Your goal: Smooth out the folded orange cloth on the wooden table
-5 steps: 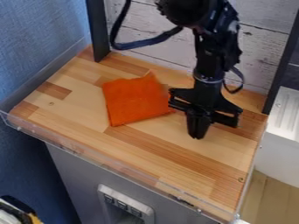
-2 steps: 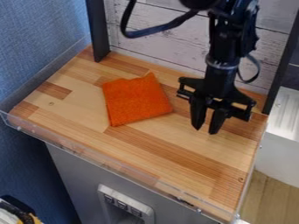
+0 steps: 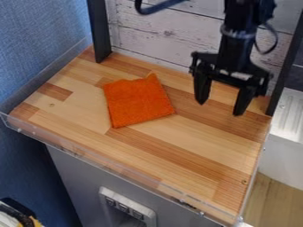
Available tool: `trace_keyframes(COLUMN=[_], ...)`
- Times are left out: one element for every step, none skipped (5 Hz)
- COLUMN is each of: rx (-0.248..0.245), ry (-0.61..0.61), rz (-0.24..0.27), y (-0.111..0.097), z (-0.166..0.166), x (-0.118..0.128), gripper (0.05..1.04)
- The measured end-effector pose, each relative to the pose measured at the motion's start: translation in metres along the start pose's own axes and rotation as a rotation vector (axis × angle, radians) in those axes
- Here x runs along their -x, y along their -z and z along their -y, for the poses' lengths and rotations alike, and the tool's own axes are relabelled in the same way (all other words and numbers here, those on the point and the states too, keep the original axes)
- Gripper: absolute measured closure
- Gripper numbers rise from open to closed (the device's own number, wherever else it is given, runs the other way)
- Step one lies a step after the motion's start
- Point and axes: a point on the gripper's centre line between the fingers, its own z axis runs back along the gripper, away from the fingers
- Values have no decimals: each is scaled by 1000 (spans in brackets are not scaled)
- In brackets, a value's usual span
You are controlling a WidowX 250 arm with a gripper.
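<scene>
Gripper travel: black gripper (image 3: 220, 110) displaced up and toward the view's right relative to the earlier frames; its fingers (image 3: 202, 88), together in the first and slightly parted in the second, now stand wide apart.
Cloth from gripper: orange cloth (image 3: 138, 102) lies to the view's left of the gripper, well apart from it, on the far-middle part of the wooden board (image 3: 177, 150).
Cloth axis: roughly square outline, so no marked long axis; side edges run slightly aslant, with a small raised peak at the far edge.
Finger spread: fingertips set apart mainly across the view, the right-hand one in view slightly lower.
Grip state: released, with nothing between the fingers.
Nearer arm: the single black arm (image 3: 238, 44), descending from the top edge at the view's right.
Cloth position over time: unchanged, same place and same outline as in both earlier frames.
Board surroundings: whitewashed plank panel (image 3: 168, 33) behind, flanked by a left dark post (image 3: 99, 31) and a right dark post (image 3: 287, 62); clear rim (image 3: 89, 156) along the near edge; grey cabinet (image 3: 77, 177) below; blue wall (image 3: 41, 40) at the view's left.
</scene>
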Motion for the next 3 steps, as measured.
trace_keyframes(rx=[6, 10, 15], ry=[-3, -6, -5], rz=[19, 31, 44], y=[-19, -32, -44], z=[0, 3, 5], x=[-10, -22, -30], gripper=[85, 86, 89])
